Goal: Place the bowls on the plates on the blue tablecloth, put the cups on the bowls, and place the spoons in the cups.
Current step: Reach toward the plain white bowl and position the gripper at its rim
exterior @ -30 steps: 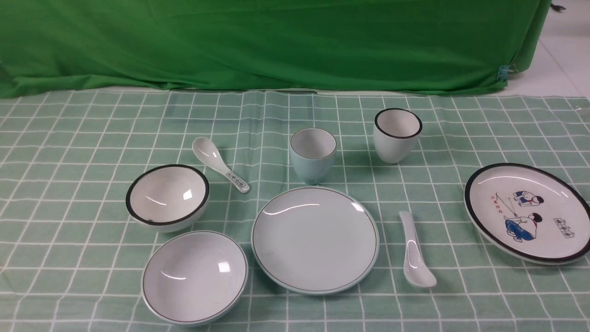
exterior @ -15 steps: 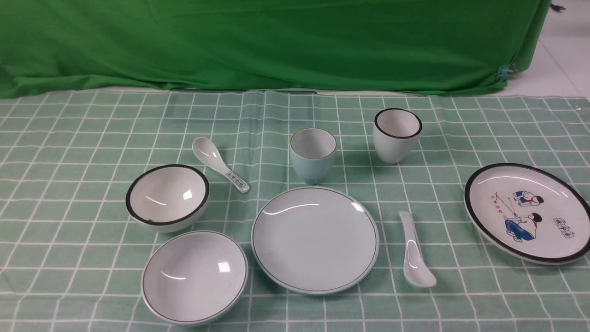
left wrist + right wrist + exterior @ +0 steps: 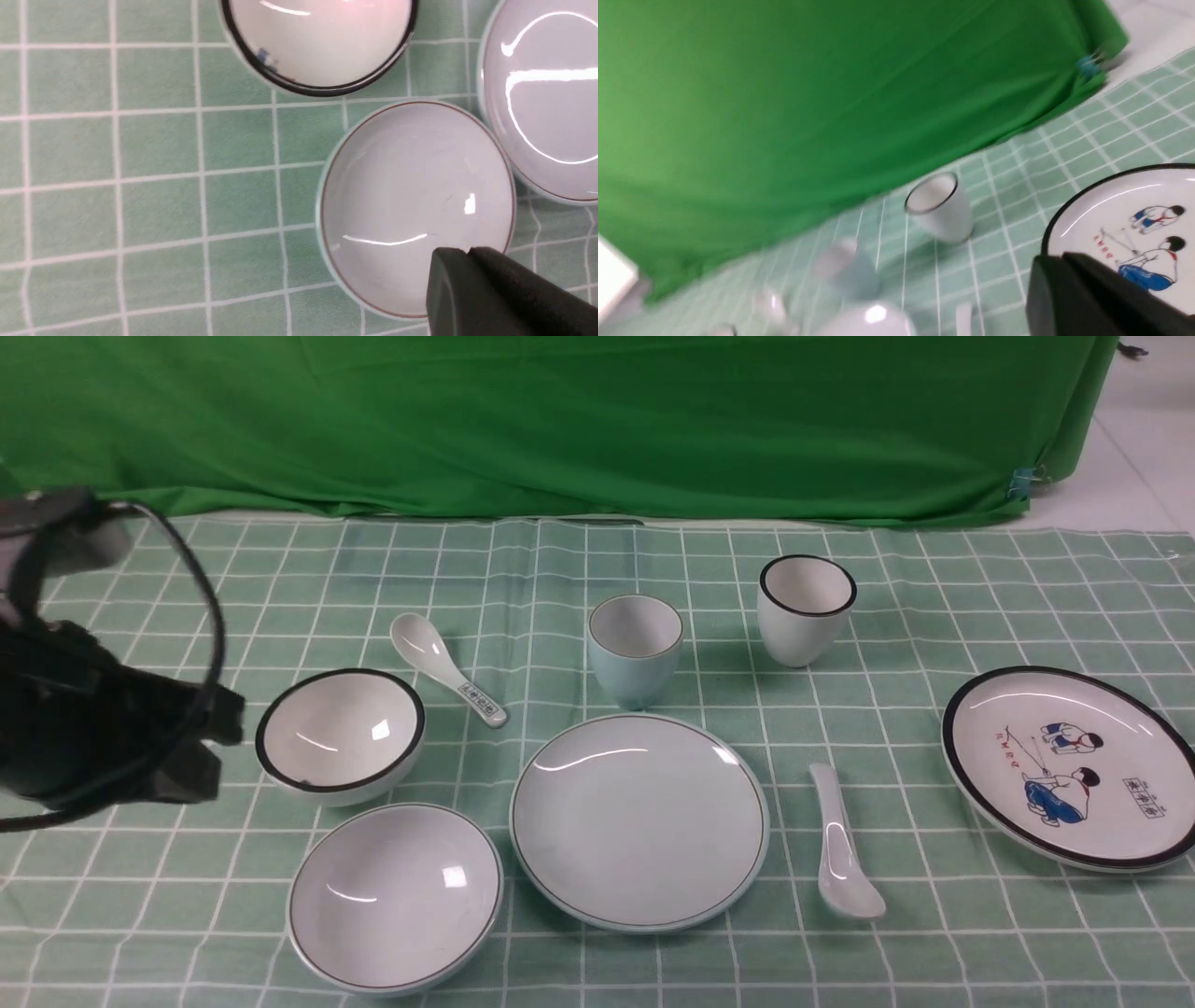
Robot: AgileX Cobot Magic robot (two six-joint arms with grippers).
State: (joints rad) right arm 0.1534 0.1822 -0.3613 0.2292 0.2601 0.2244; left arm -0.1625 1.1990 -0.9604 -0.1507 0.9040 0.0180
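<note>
Black and closed narrow, your left gripper [image 3: 210, 747] hangs over the blue tablecloth [image 3: 691, 971] with its tips together and nothing between them. Just to its right you have the black-rimmed bowl [image 3: 341, 733]. To the right and nearer you than that gripper lies the pale blue bowl [image 3: 395, 896], and further right, the pale blue plate [image 3: 639, 821]; you can see both bowls sitting directly on the cloth.

Beyond the black-rimmed bowl, off to the gripper's right and farther from you, rests the patterned spoon [image 3: 448, 667]. Farther right again stand the pale blue cup [image 3: 634, 653] and, past it, the black-rimmed cup [image 3: 803, 611], both upright on the cloth. Well apart to the right of your left gripper lies the plain spoon [image 3: 840, 845], and farthest right, the cartoon plate [image 3: 1074, 765].

Your right gripper [image 3: 1057, 261] shows in its own wrist view, closed narrow and empty, its dark tips overlapping the cartoon plate there. You cannot tell how far it is from that plate. Green backdrop cloth [image 3: 560, 429] hangs beyond everything, away from your left gripper.
</note>
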